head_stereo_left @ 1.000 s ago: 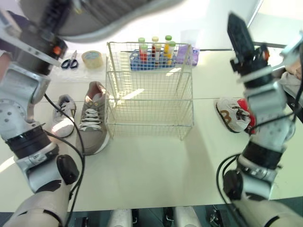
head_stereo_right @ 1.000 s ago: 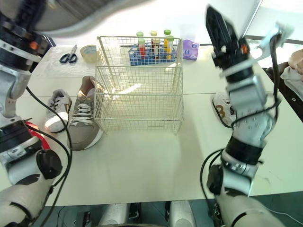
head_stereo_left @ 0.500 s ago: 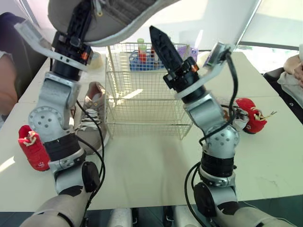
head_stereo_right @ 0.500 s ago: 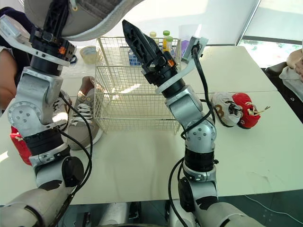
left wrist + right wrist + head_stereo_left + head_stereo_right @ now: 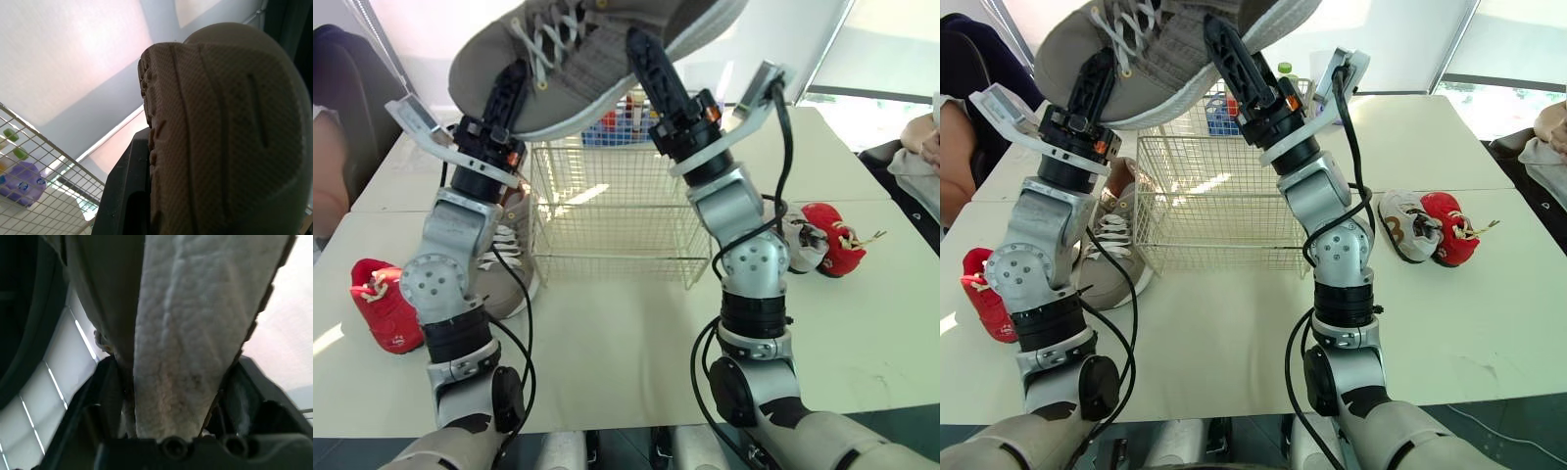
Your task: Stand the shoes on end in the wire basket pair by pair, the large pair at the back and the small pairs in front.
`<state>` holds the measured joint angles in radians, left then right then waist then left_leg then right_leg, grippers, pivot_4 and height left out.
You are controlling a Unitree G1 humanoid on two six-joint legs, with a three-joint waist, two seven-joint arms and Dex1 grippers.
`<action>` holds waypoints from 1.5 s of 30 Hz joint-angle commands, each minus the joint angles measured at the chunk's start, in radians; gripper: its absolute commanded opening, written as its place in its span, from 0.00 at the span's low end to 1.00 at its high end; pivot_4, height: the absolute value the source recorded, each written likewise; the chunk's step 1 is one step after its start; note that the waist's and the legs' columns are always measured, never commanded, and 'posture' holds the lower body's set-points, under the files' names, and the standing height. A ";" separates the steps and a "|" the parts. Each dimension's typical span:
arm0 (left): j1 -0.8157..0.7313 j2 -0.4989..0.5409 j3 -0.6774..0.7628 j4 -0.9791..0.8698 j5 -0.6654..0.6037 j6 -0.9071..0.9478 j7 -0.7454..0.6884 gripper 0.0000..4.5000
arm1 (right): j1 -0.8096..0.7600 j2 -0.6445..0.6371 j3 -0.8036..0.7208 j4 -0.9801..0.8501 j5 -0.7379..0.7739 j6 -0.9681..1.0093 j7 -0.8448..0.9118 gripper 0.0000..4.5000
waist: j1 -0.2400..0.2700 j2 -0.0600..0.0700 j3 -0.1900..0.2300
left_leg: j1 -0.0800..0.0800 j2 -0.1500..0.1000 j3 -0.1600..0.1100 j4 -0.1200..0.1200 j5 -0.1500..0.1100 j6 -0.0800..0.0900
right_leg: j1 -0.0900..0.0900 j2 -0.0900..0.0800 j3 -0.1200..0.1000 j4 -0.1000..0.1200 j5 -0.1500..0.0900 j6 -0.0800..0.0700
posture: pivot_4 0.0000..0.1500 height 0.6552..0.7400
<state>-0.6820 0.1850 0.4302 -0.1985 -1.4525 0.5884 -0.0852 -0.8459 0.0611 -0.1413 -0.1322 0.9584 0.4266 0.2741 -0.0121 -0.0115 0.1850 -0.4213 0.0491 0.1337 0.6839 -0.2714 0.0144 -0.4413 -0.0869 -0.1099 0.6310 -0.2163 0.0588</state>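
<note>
**Above the wire basket, one big shoe between two grippers**

High over the white wire basket (image 5: 622, 220), the large grey lace-up sneaker (image 5: 597, 39) is held lengthwise in the air, not yet turned on end. The left gripper (image 5: 517, 86) pinches it at the sole; its wrist view shows a black finger flat against the tread. The right gripper (image 5: 641, 54) is closing across the shoe's side, with the white side wall of the sole between its fingers.

To my eye the shoe is light but bulky. The rubber sole looks stiff and grippy, so it is the safer place to hold. The fabric upper will likely fold under a pinch and let the shoe swing. Loose laces could catch on the wire.

Its matching grey sneaker (image 5: 504, 264) lies on the white surface (image 5: 626, 343), just beside the basket's left wall. A small red shoe (image 5: 384, 304) sits further left. A small white shoe (image 5: 803, 245) and another red one (image 5: 832, 240) lie to the right.
</note>
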 commanded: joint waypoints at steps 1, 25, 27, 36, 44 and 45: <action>0.003 0.013 -0.035 -0.049 0.005 0.003 -0.003 0.20 | -0.020 0.007 -0.001 -0.055 0.007 -0.023 0.015 0.36 | 0.000 0.000 0.000 | 0.000 0.000 0.000 0.000 0.000 0.000 | 0.000 0.000 0.000 0.000 0.000 0.000 | 1.00 1.00; 0.320 0.635 -0.047 -0.378 0.028 0.271 -0.171 0.90 | -0.656 -0.639 0.062 0.961 -0.488 -0.449 0.997 0.35 | -0.008 0.002 0.002 | 0.001 0.001 0.001 -0.002 -0.001 0.001 | -0.001 0.000 0.001 -0.001 0.000 -0.001 | 1.00 1.00; 0.340 0.626 -0.045 -0.387 0.034 0.258 -0.157 0.90 | -0.696 -0.645 0.086 1.092 -0.558 -0.529 1.043 0.35 | -0.006 0.002 0.002 | 0.001 0.001 0.001 -0.002 0.000 0.000 | -0.001 0.000 0.001 -0.001 0.000 -0.001 | 1.00 1.00; 0.410 0.611 -0.033 -0.415 0.030 0.223 -0.117 0.90 | -0.752 -0.641 0.098 1.351 -0.716 -0.607 1.140 0.35 | -0.004 0.004 0.004 | -0.003 0.001 0.001 -0.002 0.000 -0.001 | -0.004 -0.001 0.001 -0.002 0.000 0.000 | 1.00 1.00; 0.400 0.597 -0.060 -0.405 0.054 0.212 -0.108 0.92 | -0.694 -0.608 0.073 1.378 -0.739 -0.542 1.198 0.67 | -0.005 0.004 0.004 | -0.003 0.001 0.001 -0.001 0.000 -0.001 | -0.003 -0.001 0.000 -0.001 0.000 0.000 | 1.00 1.00; 0.400 0.595 -0.063 -0.402 0.058 0.211 -0.107 0.92 | -0.684 -0.606 0.074 1.377 -0.747 -0.544 1.197 0.80 | -0.005 0.004 0.004 | -0.003 0.001 0.001 -0.001 0.000 -0.001 | -0.003 -0.001 0.000 -0.001 0.000 0.000 | 1.00 1.00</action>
<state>-0.2720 0.7810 0.3673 -0.5907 -1.4040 0.8201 -0.1938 -1.5199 -0.5422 -0.0463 1.2610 0.2101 -0.1148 1.4598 -0.0174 -0.0077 0.1888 -0.4239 0.0503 0.1348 0.6827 -0.2712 0.0132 -0.4446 -0.0878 -0.1097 0.6299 -0.2167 0.0584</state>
